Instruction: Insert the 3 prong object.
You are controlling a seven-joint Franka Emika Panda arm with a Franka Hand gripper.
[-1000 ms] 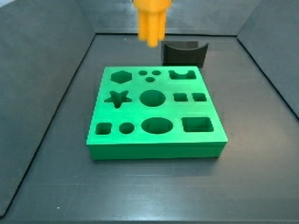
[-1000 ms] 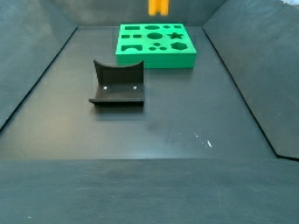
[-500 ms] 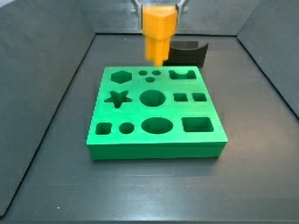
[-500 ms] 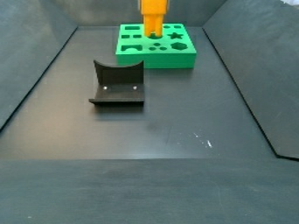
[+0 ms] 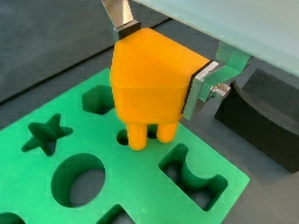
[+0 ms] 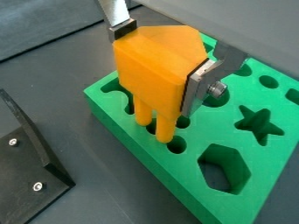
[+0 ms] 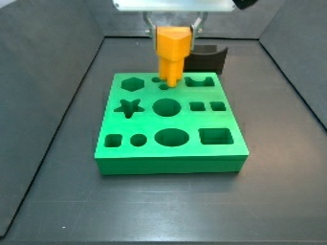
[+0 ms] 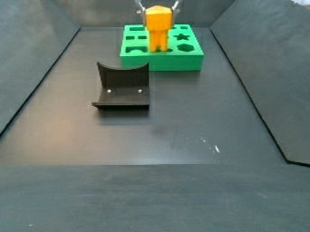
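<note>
The 3 prong object [image 5: 149,79] is an orange block with prongs pointing down. My gripper [image 5: 163,61] is shut on it, with one silver finger [image 5: 205,83] on each side. It also shows in a wrist view [image 6: 156,74] and in both side views [image 7: 173,48] [image 8: 158,23]. The prong tips [image 6: 163,131] sit at the row of small round holes near the far edge of the green board [image 7: 169,144], and the lowest tips are still above the board, just beside the holes. The green board also shows in a side view [image 8: 182,56].
A dark curved block [image 7: 205,59] stands behind the green board. The dark L-shaped fixture [image 8: 121,89] stands on the floor beside the board. Other shaped holes, a star [image 7: 128,107] and a large circle [image 7: 167,107], lie near the prongs.
My gripper has come down with the 3 prong object, from well above the board to the row of small round holes.
</note>
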